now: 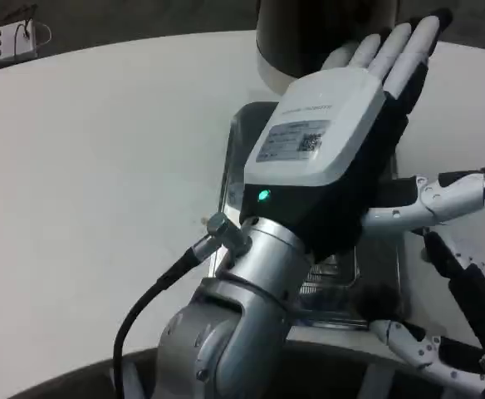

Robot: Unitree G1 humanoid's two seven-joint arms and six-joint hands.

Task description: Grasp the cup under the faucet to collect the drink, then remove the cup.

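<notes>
Head view shows my left hand (334,141) stretched flat over the metal drip tray (234,158), holding nothing, reaching toward the far dispenser (309,33); my right hand's (442,274) grasp I cannot tell, so collecting seems ahead.

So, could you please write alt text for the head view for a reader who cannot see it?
The robot's left hand, white back up and fingers extended, reaches over a metal drip tray toward a dark dispenser on the white table. Fingers of the right hand show at the right edge.

Left hand (342,125) (fingers straight) reaches over metal tray (375,274) towards dispenser (325,33)
</notes>
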